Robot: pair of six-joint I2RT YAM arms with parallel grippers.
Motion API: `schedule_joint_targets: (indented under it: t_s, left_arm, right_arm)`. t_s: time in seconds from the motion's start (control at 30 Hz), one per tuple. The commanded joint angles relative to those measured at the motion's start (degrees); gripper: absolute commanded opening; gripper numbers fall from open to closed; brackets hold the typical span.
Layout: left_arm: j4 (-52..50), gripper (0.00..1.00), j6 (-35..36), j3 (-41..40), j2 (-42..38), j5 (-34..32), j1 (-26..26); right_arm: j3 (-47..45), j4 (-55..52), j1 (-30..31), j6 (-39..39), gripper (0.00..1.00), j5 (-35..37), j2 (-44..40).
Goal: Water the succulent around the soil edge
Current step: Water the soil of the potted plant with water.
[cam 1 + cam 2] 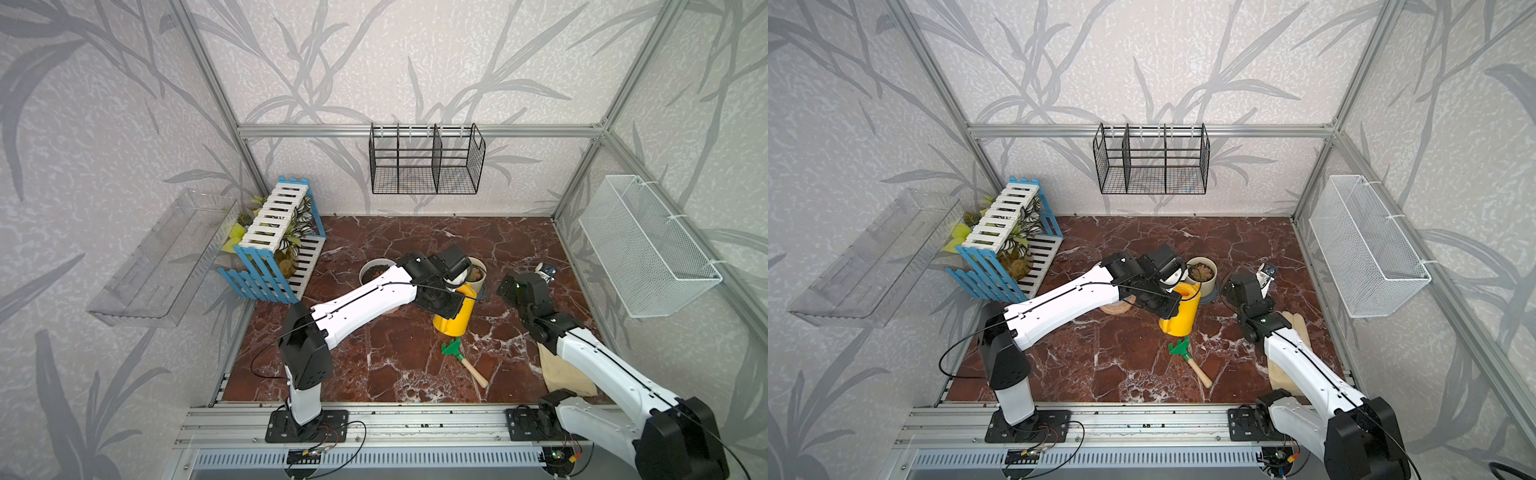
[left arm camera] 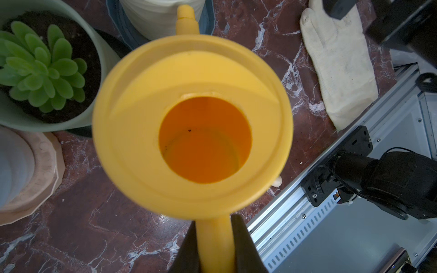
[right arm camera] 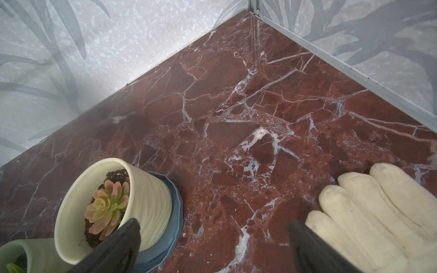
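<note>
Succulent (image 3: 106, 208) in the cream pot (image 3: 151, 201) is sitting on the tabletop (image 1: 1142, 241) just beyond the spout (image 2: 186, 19) of the watering can (image 2: 189, 118), which is pointing toward it; my left fingers (image 2: 244, 250) are pinching the handle (image 2: 214, 241), right fingers (image 3: 113, 248) hanging spread nearby.

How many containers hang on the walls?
3: a clear plastic tray on the left wall, a black wire basket on the back rail, a white mesh basket on the right wall. None looks hidden.
</note>
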Motion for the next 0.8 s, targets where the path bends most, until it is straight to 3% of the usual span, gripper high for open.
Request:
schedule_joint_targets:
  t_s: [0.0,0.77]
  left_arm:
    - [1.0,0.00,-0.5,-0.7,-3.7,-2.6,1.0]
    - [5.1,0.00,2.0,0.9,-1.4,3.2,0.9]
  right_arm:
    - [0.4,-0.6,-0.2,0.5,0.99,-0.1,0.6]
    - [0.4,-1.0,-0.2,0.5,0.99,0.2,0.2]
